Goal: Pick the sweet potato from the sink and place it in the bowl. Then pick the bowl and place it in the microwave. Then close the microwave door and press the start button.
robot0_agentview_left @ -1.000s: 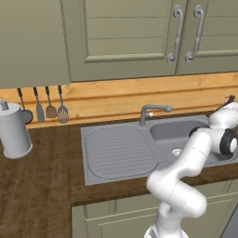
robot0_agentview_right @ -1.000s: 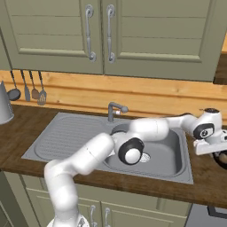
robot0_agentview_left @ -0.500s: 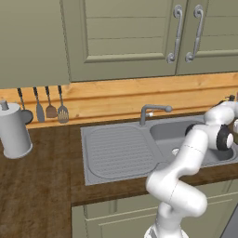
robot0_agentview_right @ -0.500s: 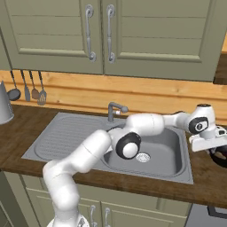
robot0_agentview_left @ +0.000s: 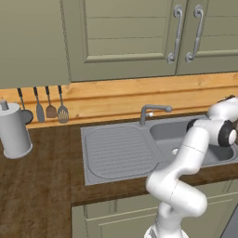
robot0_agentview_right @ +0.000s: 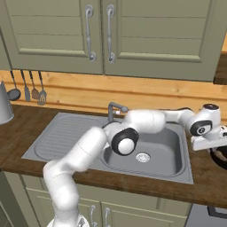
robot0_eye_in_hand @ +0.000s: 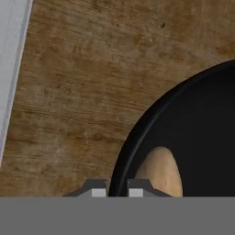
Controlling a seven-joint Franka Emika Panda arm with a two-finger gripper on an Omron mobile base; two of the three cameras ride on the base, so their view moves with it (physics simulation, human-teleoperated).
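The black bowl (robot0_eye_in_hand: 202,119) is held just above the wooden counter to the right of the sink (robot0_agentview_right: 66,137). Inside it, against the near rim, lies the orange-brown sweet potato (robot0_eye_in_hand: 161,172). My gripper (robot0_eye_in_hand: 117,192) straddles that rim, one fingertip (robot0_eye_in_hand: 98,191) outside and the other on the potato's side, shut on the bowl's rim. In the right base view the gripper (robot0_agentview_right: 209,142) hangs at the far right over the dark bowl (robot0_agentview_right: 221,155). The microwave and its door are out of view.
The sink's basin (robot0_agentview_left: 167,135) with its drain (robot0_agentview_right: 142,157) and curved faucet (robot0_agentview_right: 114,108) lies left of the hand. A pale canister (robot0_agentview_left: 14,132) stands at the far left. Utensils (robot0_agentview_left: 51,109) hang on the wood backsplash, under green cabinets (robot0_agentview_right: 102,31).
The hand has shifted slightly over the counter at the right of the sink and risen a little with the bowl in its grip. The base has not moved.
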